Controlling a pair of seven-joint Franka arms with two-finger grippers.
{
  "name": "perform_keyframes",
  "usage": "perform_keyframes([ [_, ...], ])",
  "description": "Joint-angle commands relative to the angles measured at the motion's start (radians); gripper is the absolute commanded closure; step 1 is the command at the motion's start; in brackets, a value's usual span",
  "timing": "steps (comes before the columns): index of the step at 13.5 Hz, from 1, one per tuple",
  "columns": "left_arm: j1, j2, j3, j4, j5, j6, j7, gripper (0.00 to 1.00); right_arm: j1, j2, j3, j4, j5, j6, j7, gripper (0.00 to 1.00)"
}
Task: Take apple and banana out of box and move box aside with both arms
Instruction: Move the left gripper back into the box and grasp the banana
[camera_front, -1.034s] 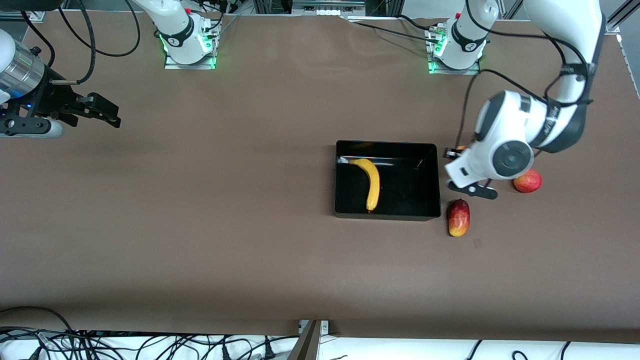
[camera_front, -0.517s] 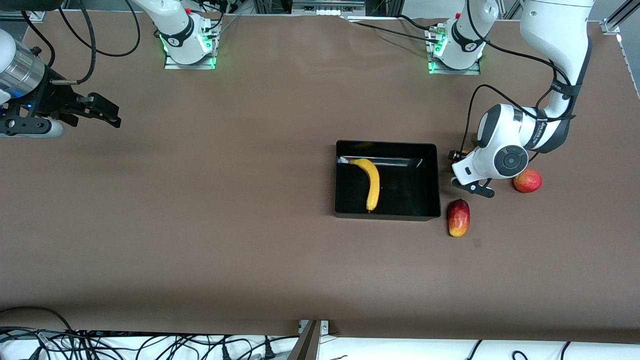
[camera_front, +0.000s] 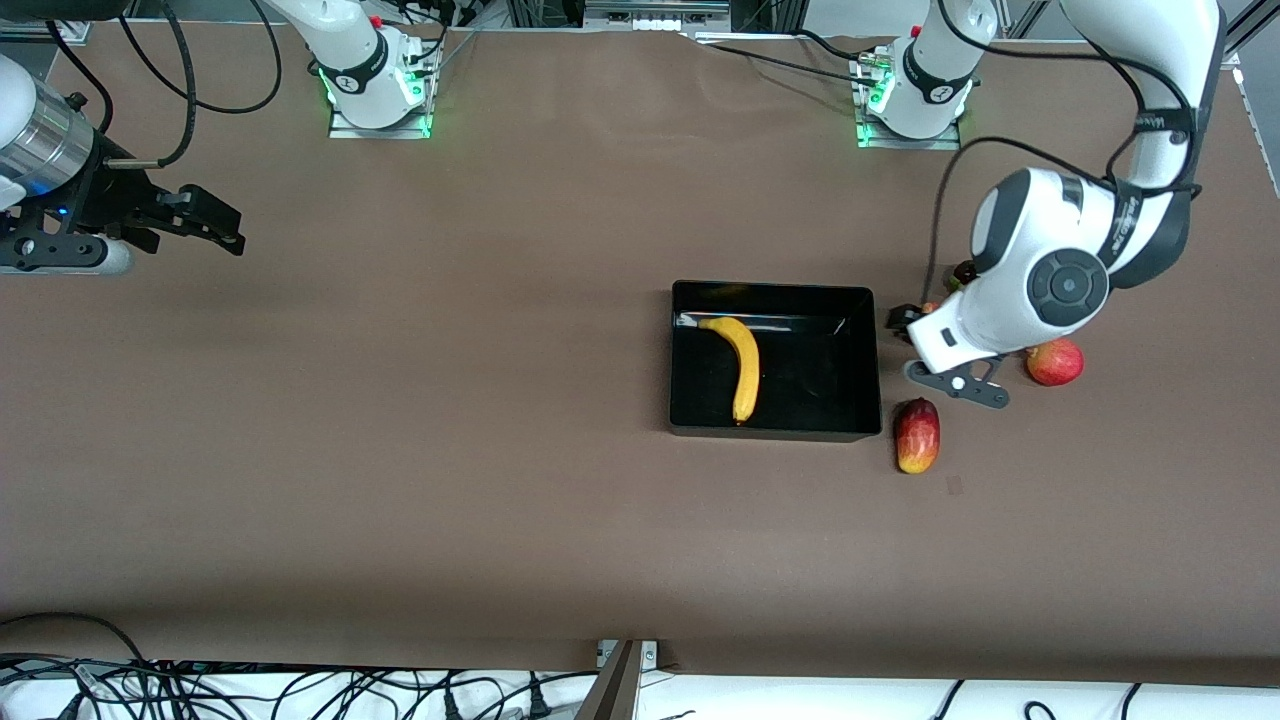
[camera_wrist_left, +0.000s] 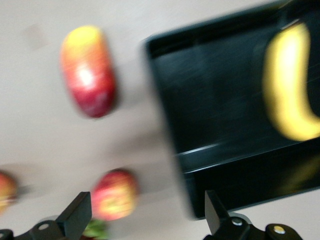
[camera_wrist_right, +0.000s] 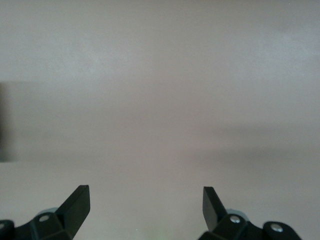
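The black box (camera_front: 775, 298) sits mid-table with the yellow banana (camera_front: 743, 368) lying in it. Both show in the left wrist view, the box (camera_wrist_left: 220, 160) and the banana (camera_wrist_left: 289, 90). The small red apple with yellowish patches (camera_wrist_left: 115, 194) lies on the table beside the box, toward the left arm's end. In the front view only a sliver of the apple (camera_front: 927, 307) shows past the left arm. My left gripper (camera_front: 935, 345) (camera_wrist_left: 145, 215) is open and empty, above the apple and the box's end wall. My right gripper (camera_front: 215, 225) (camera_wrist_right: 145, 207) is open and empty, waiting over bare table at the right arm's end.
An oblong red-yellow mango (camera_front: 917, 435) (camera_wrist_left: 87, 70) lies by the box's corner, nearer the front camera. A rounder red fruit (camera_front: 1055, 362) lies farther toward the left arm's end. Something green (camera_wrist_left: 95, 229) sits next to the apple.
The left arm dipped beside the box, then rose and swung its wrist; its gripper stays over the same spot. The left gripper set the apple down on the table; the other fruits, the box and the right arm have not moved.
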Motion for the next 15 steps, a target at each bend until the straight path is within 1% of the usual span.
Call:
perform_keyframes([
  [1,-0.065,0.098,-0.003,0.078,-0.1,0.046,-0.144,0.0,-0.007,0.003,0.007,0.018,-0.007,-0.004,-0.004,0.0],
  [2,-0.106,0.118,-0.012,0.078,-0.101,0.107,-0.18,0.0,-0.007,0.003,0.007,0.018,-0.007,-0.005,-0.004,0.0],
  [4,-0.157,0.193,-0.03,0.078,-0.088,0.239,-0.355,0.0,-0.007,0.003,0.007,0.018,-0.007,-0.005,-0.004,0.0],
  [5,-0.183,0.23,-0.034,0.078,-0.083,0.303,-0.41,0.0,-0.007,0.003,0.007,0.018,-0.007,-0.007,-0.004,0.0],
  [7,-0.241,0.296,-0.038,0.075,-0.083,0.388,-0.454,0.0,-0.007,0.003,0.007,0.018,-0.007,-0.005,-0.004,0.0],
  [9,-0.255,0.371,-0.038,0.075,-0.065,0.426,-0.452,0.0,-0.007,0.003,0.007,0.018,-0.009,-0.005,-0.004,0.0],
  [10,-0.258,0.4,-0.043,0.072,-0.063,0.474,-0.451,0.0,-0.007,0.003,0.007,0.018,-0.007,-0.005,-0.004,0.0],
  [11,-0.261,0.404,-0.044,0.067,-0.062,0.512,-0.443,0.28,-0.007,0.003,0.007,0.018,-0.007,-0.004,-0.002,0.0],
  [12,-0.257,0.392,-0.046,0.067,-0.061,0.51,-0.445,0.86,-0.007,0.003,0.007,0.018,-0.003,-0.002,-0.002,0.0],
  [13,-0.255,0.379,-0.046,0.067,-0.061,0.506,-0.445,1.0,-0.007,0.003,0.007,0.018,-0.003,-0.002,-0.002,0.0],
  [15,-0.251,0.338,-0.046,0.07,-0.061,0.442,-0.448,1.0,-0.005,0.003,0.007,0.019,-0.009,-0.002,-0.005,0.0],
])
